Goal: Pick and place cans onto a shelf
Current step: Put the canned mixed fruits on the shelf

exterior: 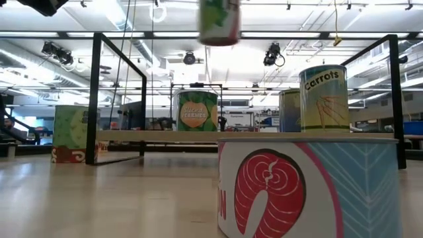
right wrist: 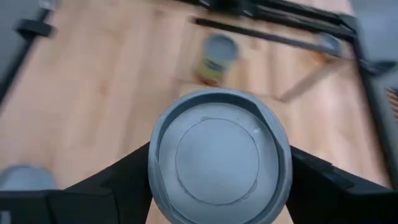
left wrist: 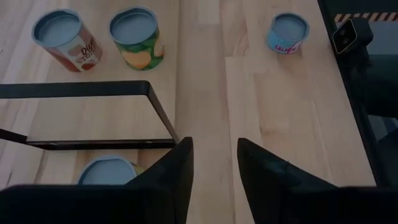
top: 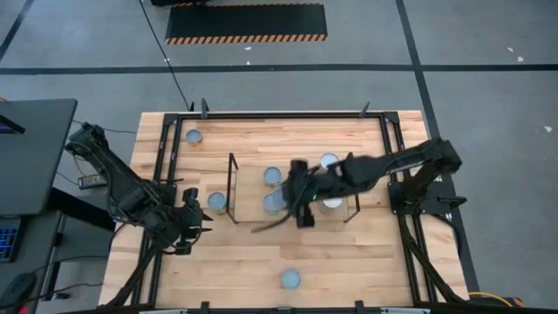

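My right gripper point(right wrist: 219, 186) is shut on a can with a green label point(exterior: 218, 23), held high above the light-wood shelf point(exterior: 264, 136); in the high view the gripper point(top: 301, 202) is over the shelf's middle. Several cans stand on the shelf, among them a green one point(exterior: 197, 110) and a Carrots can point(exterior: 324, 99). My left gripper point(left wrist: 214, 168) is open and empty near the shelf's left wire frame point(left wrist: 149, 93), beside a can point(left wrist: 109, 173) on the table. My right gripper pinches the can's round side wall, just below its silvery top point(right wrist: 219, 155), between its two fingers point(right wrist: 124, 180), one on each side. The fingers come from above, slanting down. The can is lifted clear of the shelf and stands about upright.
A salmon-label can point(exterior: 307, 188) stands near the table's front edge and shows in the high view point(top: 290, 279). Another can point(top: 193, 136) stands at the far left. Black frame bars point(top: 161, 174) run along the table's sides.
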Tool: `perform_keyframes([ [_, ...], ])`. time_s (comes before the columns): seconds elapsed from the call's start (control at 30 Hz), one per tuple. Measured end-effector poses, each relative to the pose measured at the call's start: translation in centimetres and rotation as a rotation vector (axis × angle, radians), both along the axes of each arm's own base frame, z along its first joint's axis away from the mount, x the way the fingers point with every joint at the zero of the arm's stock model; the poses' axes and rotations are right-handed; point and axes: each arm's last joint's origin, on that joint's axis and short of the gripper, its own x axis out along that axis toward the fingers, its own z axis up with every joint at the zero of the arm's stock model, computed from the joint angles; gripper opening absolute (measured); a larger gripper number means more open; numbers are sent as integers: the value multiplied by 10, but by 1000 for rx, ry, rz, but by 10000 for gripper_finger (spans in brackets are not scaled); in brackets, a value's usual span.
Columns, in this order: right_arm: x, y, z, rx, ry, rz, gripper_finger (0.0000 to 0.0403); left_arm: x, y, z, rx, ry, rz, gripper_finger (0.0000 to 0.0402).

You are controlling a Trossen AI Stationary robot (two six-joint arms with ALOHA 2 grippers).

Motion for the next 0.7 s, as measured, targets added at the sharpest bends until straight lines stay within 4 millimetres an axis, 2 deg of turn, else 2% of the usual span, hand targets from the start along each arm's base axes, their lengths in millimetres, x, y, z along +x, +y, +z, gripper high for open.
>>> perform_keyframes([
  [0.07,-10,-18,4,-22,3,-54,294,0,0,0,1,0,1,130],
  [0.13,-20,-37,-4,-11,12,-86,291,0,0,0,-3,-1,3,130],
  [0.3,-52,-86,-42,21,-51,-222,291,0,0,0,4,-1,-2,130],
  [0.43,-65,-121,-83,79,-68,-294,293,3,4,1,138,-32,-46,130],
  [0.53,-61,-130,-101,158,-87,-260,290,6,15,4,172,-40,-21,130],
  [0.7,-50,-130,-122,196,-16,-220,292,5,46,14,233,-68,69,130],
])
